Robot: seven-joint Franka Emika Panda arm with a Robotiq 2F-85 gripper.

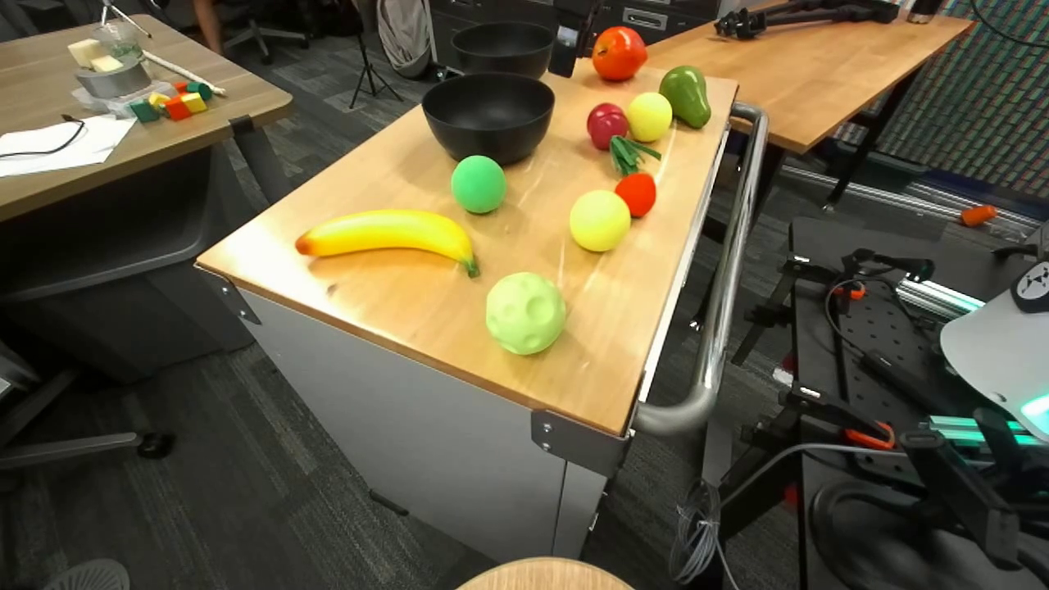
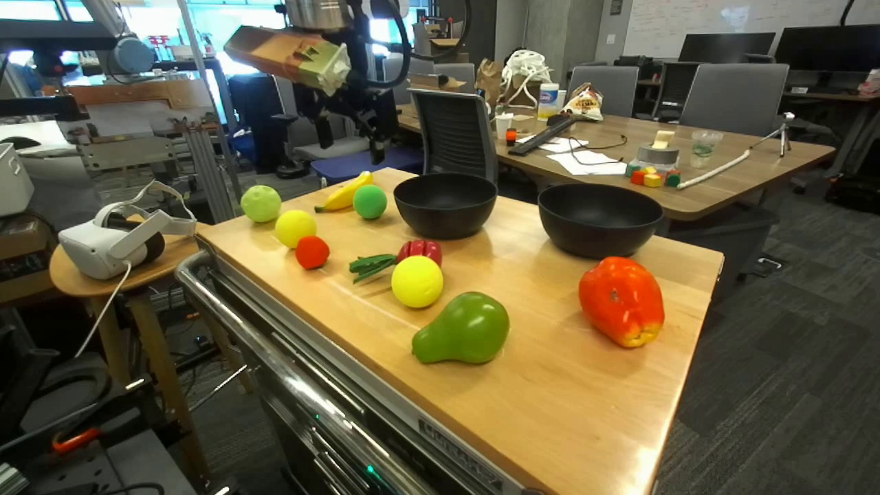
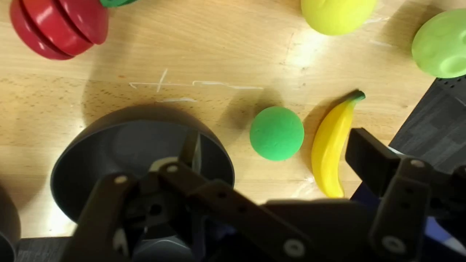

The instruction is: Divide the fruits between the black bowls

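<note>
Inner black bowl [image 1: 492,139] and end black bowl [image 1: 493,62]: in an exterior view, upright in a row by one edge of the wooden top [image 1: 393,315]; likely set aside so loose pieces get the rest.
Banana [image 1: 377,231], green ball [image 1: 479,185], dimpled ball [image 1: 525,313]: outside the bowls, apart from each other; spread for single picks, I'd guess. Whether balls count as fruit: unsure.
Metal rail [image 1: 737,270]: opposite the bowls, with a gap; rolling risk for small red fruit [image 1: 637,194] and rail-side yellow ball [image 1: 600,221].
Gripper [image 2: 350,143]: in an exterior view, hangs in mid-air toward the banana end. Gold-wrapped block [image 2: 285,58] above it, purpose unclear, adds bulk.
Leafy red piece [image 2: 421,251]: right behind second yellow ball [image 2: 416,282]; touching or not, can't tell; crowded pick.
Green pear-shaped fruit [image 2: 467,328], orange-red fruit [image 2: 622,302]: well apart from the gripper; bulky, probably want a wide grasp.
White headset [image 2: 130,240], desk chair [image 2: 454,130]: off the top, probably not in the way.
Gripper state, wrist view: fingers [image 3: 371,156] spread wide, holding nothing; green ball and banana lie below, in the gap as seen.
Bowl contents: none in the visible part of the inner one; a finger covers some. Other bowl mostly out of frame. Dividing looks not begun, my judgement.
</note>
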